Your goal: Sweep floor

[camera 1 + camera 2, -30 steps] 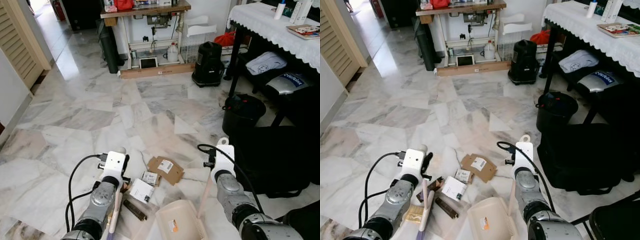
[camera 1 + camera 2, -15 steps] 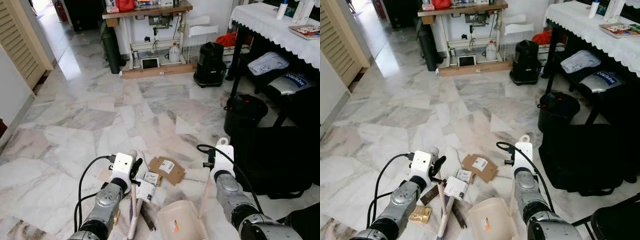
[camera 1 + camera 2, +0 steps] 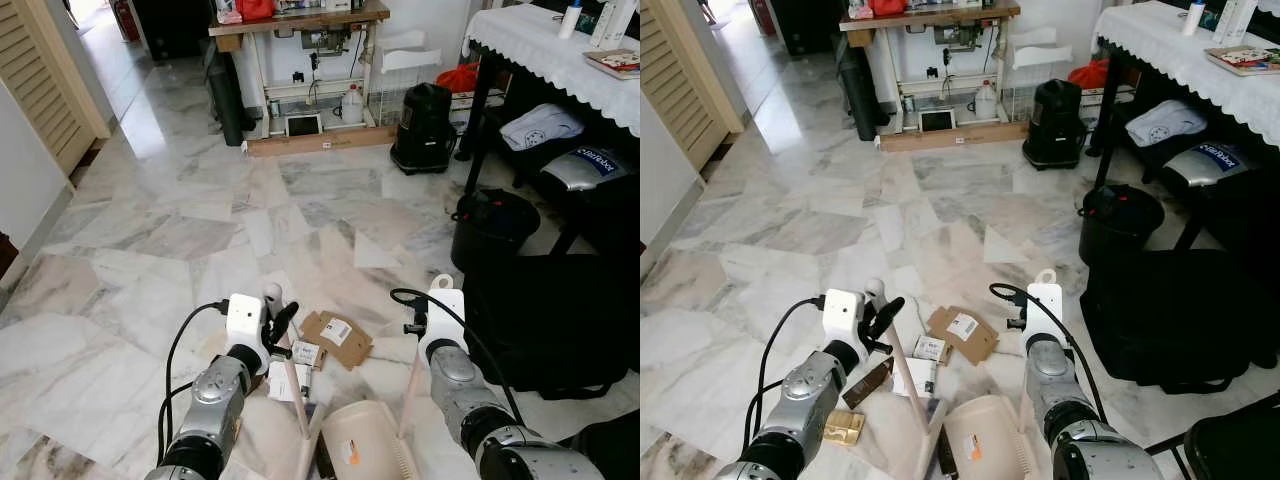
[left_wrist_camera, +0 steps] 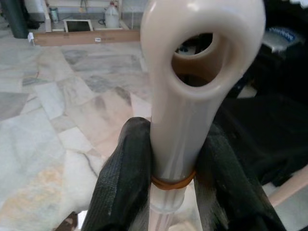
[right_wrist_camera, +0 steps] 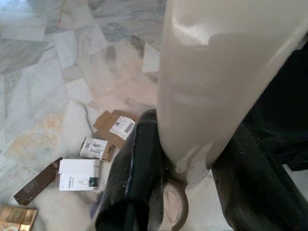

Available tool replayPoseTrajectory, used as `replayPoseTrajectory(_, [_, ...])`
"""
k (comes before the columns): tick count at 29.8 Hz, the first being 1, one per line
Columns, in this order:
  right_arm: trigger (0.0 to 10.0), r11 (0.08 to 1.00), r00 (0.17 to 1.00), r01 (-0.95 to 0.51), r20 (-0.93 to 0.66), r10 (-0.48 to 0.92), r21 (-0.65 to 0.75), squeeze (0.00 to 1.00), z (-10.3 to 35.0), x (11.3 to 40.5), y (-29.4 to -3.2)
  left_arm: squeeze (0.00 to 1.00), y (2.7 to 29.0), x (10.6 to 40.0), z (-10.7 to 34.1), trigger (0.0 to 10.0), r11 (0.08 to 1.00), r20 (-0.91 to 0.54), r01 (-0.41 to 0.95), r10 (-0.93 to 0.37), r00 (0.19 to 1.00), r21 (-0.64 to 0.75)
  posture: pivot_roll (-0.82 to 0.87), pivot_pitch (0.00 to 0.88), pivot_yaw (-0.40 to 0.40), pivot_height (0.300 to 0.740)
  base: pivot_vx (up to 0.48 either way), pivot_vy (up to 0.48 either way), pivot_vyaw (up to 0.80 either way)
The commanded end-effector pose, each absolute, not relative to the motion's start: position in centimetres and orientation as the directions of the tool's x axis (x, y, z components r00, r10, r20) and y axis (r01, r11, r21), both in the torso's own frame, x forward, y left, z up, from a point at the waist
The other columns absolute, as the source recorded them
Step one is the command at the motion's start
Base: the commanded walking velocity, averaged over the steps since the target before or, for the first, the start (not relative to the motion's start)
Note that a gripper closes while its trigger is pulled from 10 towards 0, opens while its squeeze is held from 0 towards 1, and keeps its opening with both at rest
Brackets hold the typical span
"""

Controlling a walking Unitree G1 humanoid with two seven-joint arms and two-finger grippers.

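My left gripper (image 3: 276,328) is shut on the cream brush handle (image 4: 185,110), just under its looped end. The handle slants down to the right toward the cream dustpan (image 3: 365,452) near the bottom edge. My right gripper (image 5: 192,144) is shut on the dustpan's upright cream handle (image 3: 410,385). Litter lies between the arms: a brown cardboard piece (image 3: 337,338), a small printed box (image 3: 306,353), a white box (image 3: 283,380), a brown bar (image 3: 868,382) and a gold packet (image 3: 843,427). A dark bar (image 3: 945,455) lies at the dustpan's mouth.
A black bag (image 3: 555,320) and a black bin (image 3: 490,228) stand close on the right, under a table with a white cloth (image 3: 545,50). A black vacuum (image 3: 420,128) and a sewing table (image 3: 295,25) are at the back. Open marble floor stretches ahead and left.
My left gripper has swung the brush to the right, toward the dustpan, pushing the dark bar along. The right arm and dustpan have stayed put.
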State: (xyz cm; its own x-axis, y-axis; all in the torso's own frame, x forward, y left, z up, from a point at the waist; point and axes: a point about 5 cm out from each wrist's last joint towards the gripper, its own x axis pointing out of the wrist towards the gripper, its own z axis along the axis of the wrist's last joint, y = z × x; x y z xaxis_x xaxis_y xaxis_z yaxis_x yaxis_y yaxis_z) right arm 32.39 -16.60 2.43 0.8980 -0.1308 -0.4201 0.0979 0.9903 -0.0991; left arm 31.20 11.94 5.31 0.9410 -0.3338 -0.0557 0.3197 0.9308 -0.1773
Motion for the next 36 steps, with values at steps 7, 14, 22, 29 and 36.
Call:
replayPoseTrajectory(7, [10.0, 0.992, 0.879, 0.086, -0.461, -0.121, -0.096, 0.00, 1.7, 31.9, -16.1, 0.00, 12.1, 31.4, 7.2, 10.0, 0.876, 0.049, 0.274, -0.278, 0.959, -0.398, -0.19, 0.000, 0.091, 0.740, 0.000, 0.000, 0.00])
replayPoseTrajectory(14, [10.0, 0.992, 0.878, 0.087, -0.462, -0.121, -0.095, 0.00, 1.7, 31.9, -16.1, 0.00, 12.5, 31.2, 8.9, 10.0, 0.901, 0.108, 0.282, -0.260, 0.959, -0.330, -0.19, 0.000, 0.094, 0.740, 0.000, 0.000, 0.00])
replayPoseTrajectory(22, [10.0, 0.992, 0.887, 0.099, -0.444, -0.125, -0.081, 0.00, 2.1, 32.2, -16.2, 0.00, 13.8, 30.2, 12.8, 10.0, 0.983, 0.276, 0.170, -0.146, 0.950, -0.066, -0.19, 0.000, 0.101, 0.740, 0.000, 0.000, 0.00])
replayPoseTrajectory(29, [10.0, 0.993, 0.900, 0.094, -0.420, -0.116, -0.072, 0.00, 2.5, 32.4, -16.7, 0.00, 14.5, 28.9, 13.9, 10.0, 0.995, 0.335, 0.082, -0.097, 0.937, 0.058, -0.19, 0.000, 0.099, 0.740, 0.000, 0.000, 0.00])
replayPoseTrajectory(36, [10.0, 0.994, 0.918, 0.099, -0.382, -0.110, -0.049, 0.00, 3.1, 32.7, -18.0, 0.00, 15.5, 28.5, 14.4, 10.0, 0.995, 0.351, 0.015, -0.049, 0.935, 0.100, -0.19, 0.000, 0.096, 0.740, 0.000, 0.000, 0.00])
